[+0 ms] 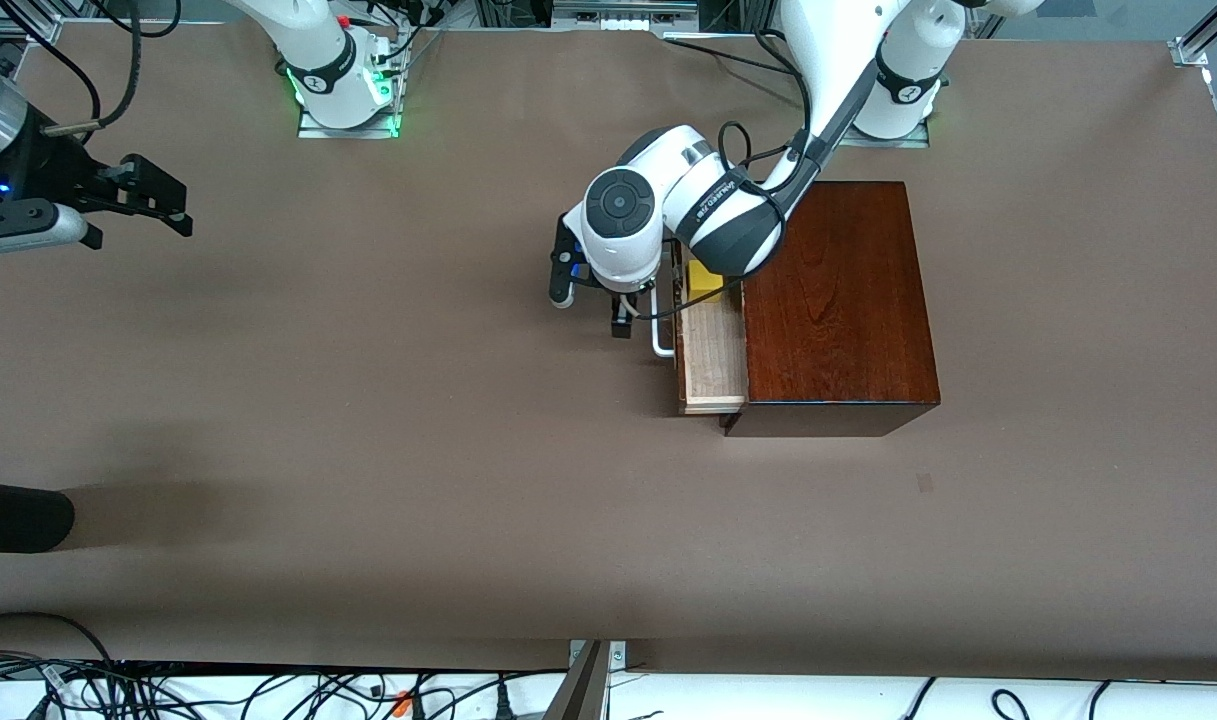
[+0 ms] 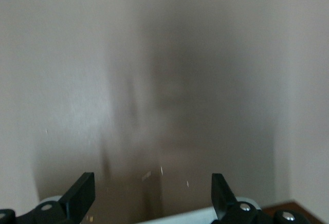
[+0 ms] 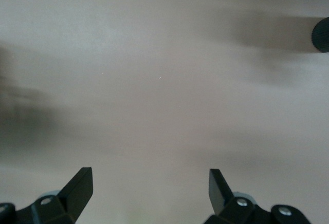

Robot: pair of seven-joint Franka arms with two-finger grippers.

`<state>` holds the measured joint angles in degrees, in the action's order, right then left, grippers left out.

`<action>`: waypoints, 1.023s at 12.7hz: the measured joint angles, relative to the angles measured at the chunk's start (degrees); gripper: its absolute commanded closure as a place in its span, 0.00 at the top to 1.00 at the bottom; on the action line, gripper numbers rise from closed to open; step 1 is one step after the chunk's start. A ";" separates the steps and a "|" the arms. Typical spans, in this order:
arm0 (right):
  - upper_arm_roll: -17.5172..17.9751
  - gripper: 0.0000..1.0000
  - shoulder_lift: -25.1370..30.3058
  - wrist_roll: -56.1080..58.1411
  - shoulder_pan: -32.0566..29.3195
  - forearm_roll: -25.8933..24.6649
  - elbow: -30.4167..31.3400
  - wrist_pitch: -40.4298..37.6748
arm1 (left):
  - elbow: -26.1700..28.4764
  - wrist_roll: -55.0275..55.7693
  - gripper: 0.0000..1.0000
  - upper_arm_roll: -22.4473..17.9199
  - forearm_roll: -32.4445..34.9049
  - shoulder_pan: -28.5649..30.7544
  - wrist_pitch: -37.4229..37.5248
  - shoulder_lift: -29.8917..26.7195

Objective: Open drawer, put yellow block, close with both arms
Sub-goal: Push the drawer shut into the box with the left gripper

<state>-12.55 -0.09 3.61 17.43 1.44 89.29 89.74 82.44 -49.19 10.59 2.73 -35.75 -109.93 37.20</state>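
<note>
The reddish-brown wooden box (image 1: 838,300) stands toward the left arm's end of the table. Its drawer (image 1: 713,355) is pulled partly out, with the white bar handle (image 1: 661,340) on its front. The yellow block (image 1: 705,283) lies in the drawer, partly hidden under the left arm. My left gripper (image 1: 593,300) is open and empty over the table just in front of the drawer's handle. In the left wrist view (image 2: 153,193) a strip of the white handle (image 2: 195,216) shows between the fingers. My right gripper (image 1: 143,205) is open and empty, waiting over the table at the right arm's end; it also shows in the right wrist view (image 3: 150,188).
A black rounded object (image 1: 18,515) lies at the table's edge toward the right arm's end, and shows in the right wrist view (image 3: 321,34). Cables (image 1: 268,690) run along the table's near edge. The brown table (image 1: 418,450) spreads between the arms.
</note>
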 measured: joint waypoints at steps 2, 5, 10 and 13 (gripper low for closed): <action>-0.06 1.00 0.01 0.00 -0.14 -0.08 -0.64 0.09 | -0.11 -0.02 1.00 -0.09 2.21 0.03 1.15 -0.01; -0.09 1.00 -0.27 -0.02 -0.18 -0.09 -0.70 0.05 | -0.56 -0.22 1.00 -0.14 4.71 0.17 3.20 -0.09; -0.20 1.00 -0.42 -0.02 -0.23 -0.09 -0.70 0.05 | -0.82 -0.42 1.00 0.09 7.42 0.25 6.02 -0.08; -0.20 1.00 -0.42 -0.02 -0.24 -0.09 -0.70 0.05 | -1.01 -0.53 1.00 0.10 8.14 0.75 7.79 -0.08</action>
<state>-12.75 -0.50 3.59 17.19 1.35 88.59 89.79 81.43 -49.71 10.69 10.87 -35.01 -102.14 37.12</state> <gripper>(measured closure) 0.000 0.000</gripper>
